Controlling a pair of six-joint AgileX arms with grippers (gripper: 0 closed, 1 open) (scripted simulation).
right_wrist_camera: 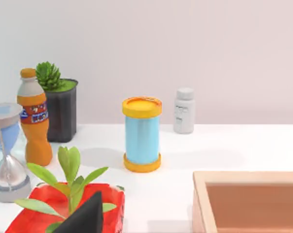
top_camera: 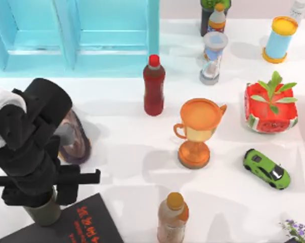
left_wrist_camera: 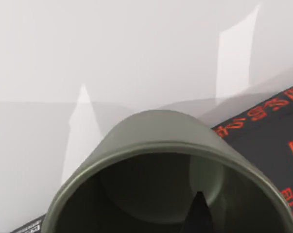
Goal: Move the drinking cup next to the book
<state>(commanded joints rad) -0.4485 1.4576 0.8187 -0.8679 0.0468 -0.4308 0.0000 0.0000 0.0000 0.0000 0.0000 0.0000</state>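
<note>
The left pincer [top_camera: 41, 195] hangs low over the near-left part of the bench [top_camera: 127, 167], directly above the drinking cup [top_camera: 43, 212]. The cup stands upright just beside, perhaps touching, the book [top_camera: 86, 223], whose black cover with orange-red lettering lies flat at the near edge. In the left wrist view the cup's open mouth [left_wrist_camera: 170, 194] sits right under the camera, one dark fingertip [left_wrist_camera: 198, 213] reaches inside the rim, and the book's cover [left_wrist_camera: 267, 141] lies close alongside. Whether the fingers are pinching the cup wall or have let go cannot be told from these views (the arm's bulk hides the contact from above).

The risks from here are mostly about the release and retreat. If the fingers are clamped when the arm lifts, the cup will ride up and drop, likely tipping onto the book. A finger inside the rim could also snag the wall on a sideways exit and topple the tumbler. If the cup's base rests partly on the book's edge, it may rock once freed.

The right pincer [right_wrist_camera: 83, 218] is parked near the watermelon-patterned planter [top_camera: 271, 109]; its opening cannot be judged.
</note>
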